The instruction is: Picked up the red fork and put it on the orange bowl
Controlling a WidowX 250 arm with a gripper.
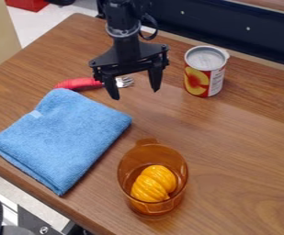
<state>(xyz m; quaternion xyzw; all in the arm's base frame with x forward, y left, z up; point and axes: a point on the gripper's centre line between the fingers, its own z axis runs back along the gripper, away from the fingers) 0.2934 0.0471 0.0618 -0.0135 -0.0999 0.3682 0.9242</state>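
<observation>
My gripper hangs near the top middle of the table, its two fingers spread apart with nothing between them. Behind the finger on the picture's left lies the red-handled fork, flat on the wood, with the metal tines pointing right; the finger hides part of its neck. An orange translucent bowl with small handles stands at the lower middle, well in front of the gripper. Inside it rests a ridged yellow-orange object.
A folded blue towel covers the left part of the wooden table, close to the fork's handle. To the right of the gripper in the picture stands a can with a fruit label. A dark blue panel runs behind the table's back edge.
</observation>
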